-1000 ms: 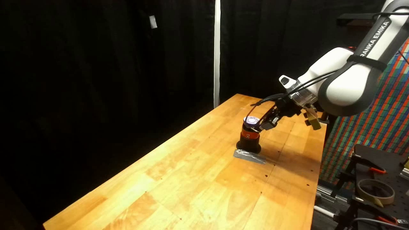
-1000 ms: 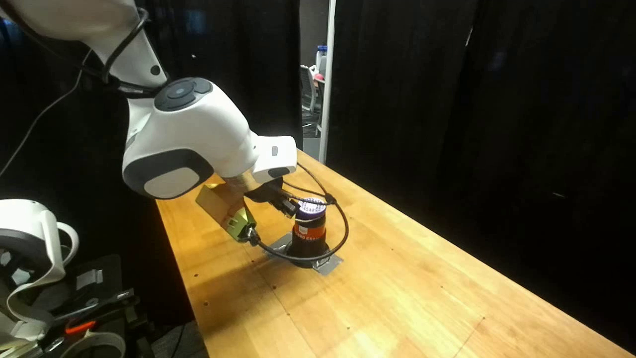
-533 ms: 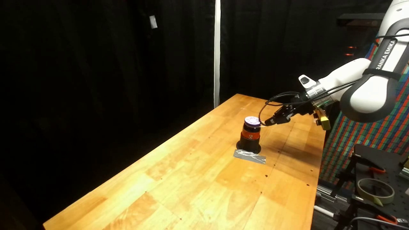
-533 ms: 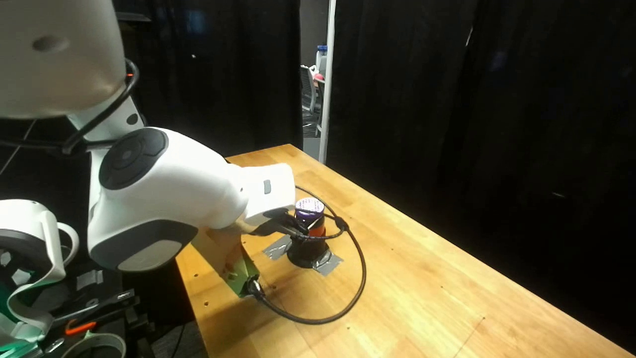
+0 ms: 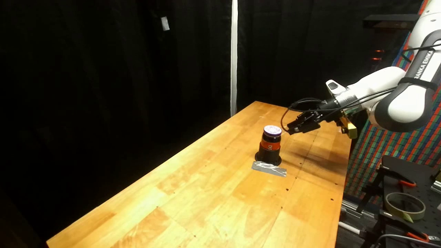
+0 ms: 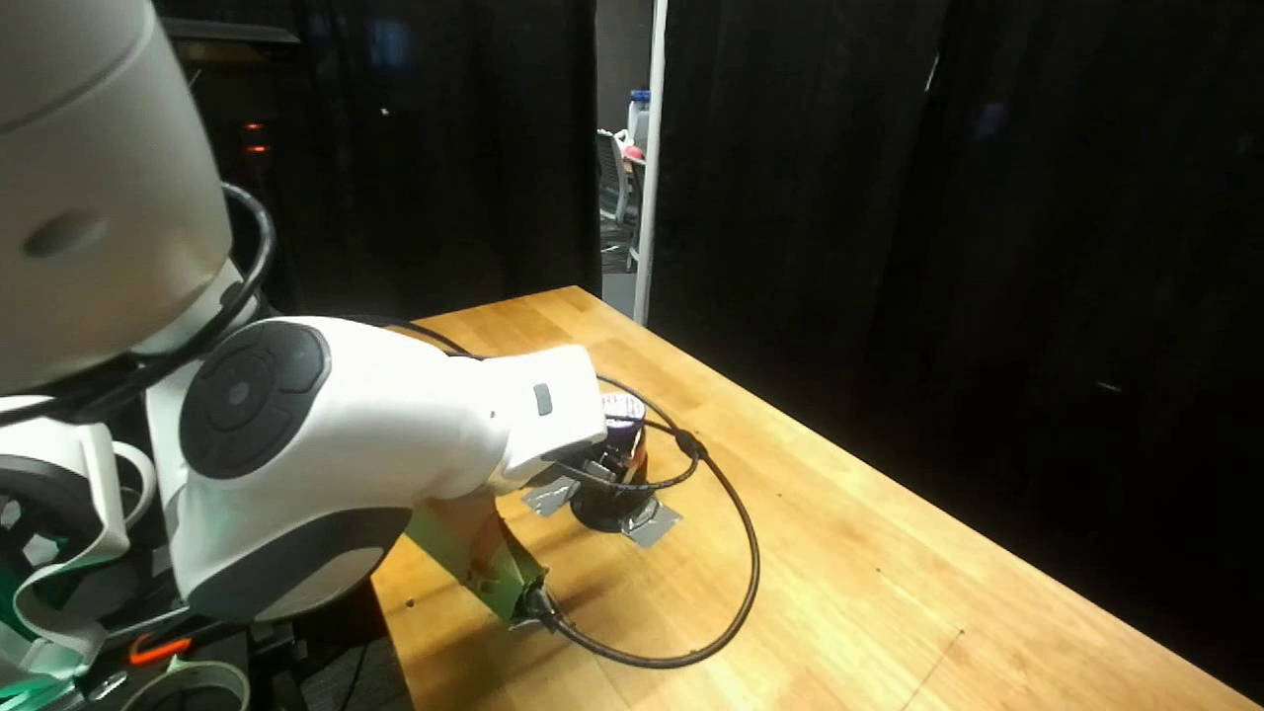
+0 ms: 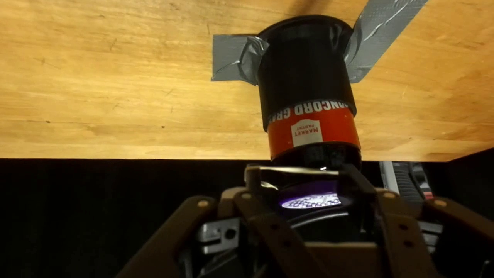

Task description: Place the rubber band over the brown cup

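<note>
Black curtains point(image 5: 120, 86) back the wooden table point(image 5: 213, 193); the gripper point(image 7: 301, 174), 2 fingers point(image 7: 359, 181) parted, holds the rubber band point(image 7: 293, 169) taut.

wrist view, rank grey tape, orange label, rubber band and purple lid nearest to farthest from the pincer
1. Rubber band: stretched across the pincer, tip to tip.
2. Purple lid: just beyond, seen through the pincer's gap.
3. Orange label: around the cup, past the lid.
4. Grey tape: farthest, on either side of the black base.

Smooth wood table point(image 7: 115, 85), creased shiny tape point(image 7: 230, 58), glossy jar point(image 7: 314, 150), matt cloth curtain point(image 5: 117, 86)
</note>
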Controlling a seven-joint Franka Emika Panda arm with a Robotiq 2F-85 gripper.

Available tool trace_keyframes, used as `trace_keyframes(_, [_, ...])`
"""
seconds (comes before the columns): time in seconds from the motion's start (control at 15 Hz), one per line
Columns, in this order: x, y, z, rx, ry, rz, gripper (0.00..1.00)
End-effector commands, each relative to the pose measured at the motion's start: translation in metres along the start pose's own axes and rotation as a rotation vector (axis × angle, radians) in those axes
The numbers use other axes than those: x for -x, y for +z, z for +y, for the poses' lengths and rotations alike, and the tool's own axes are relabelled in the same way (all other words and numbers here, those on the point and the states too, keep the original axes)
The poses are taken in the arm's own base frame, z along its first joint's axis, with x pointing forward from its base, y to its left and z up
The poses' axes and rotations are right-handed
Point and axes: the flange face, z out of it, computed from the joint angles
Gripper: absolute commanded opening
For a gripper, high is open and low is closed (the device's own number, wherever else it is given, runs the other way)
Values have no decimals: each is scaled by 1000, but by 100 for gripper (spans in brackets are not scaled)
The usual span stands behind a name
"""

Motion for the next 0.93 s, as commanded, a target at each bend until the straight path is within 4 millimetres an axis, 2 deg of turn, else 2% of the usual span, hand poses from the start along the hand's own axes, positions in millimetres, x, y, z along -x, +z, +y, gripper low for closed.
trace_keyframes(0.0, [5, -10, 3, -46, -3, 85, 88])
trace_keyframes(0.07, [8, -14, 3, -63, -4, 101, 97])
trace_keyframes(0.13, [11, -17, 4, -76, -5, 113, 100])
trace_keyframes(0.33, [15, -27, 2, -104, -13, 166, 100])
trace_keyframes(0.4, [19, -37, -5, -114, -16, 180, 100])
trace_keyframes(0.53, [22, -34, -2, -134, -29, 202, 100])
trace_keyframes(0.67, [26, -42, -10, -158, -36, 203, 100])
trace_keyframes(0.87, [23, -38, -10, -157, -42, 145, 100])
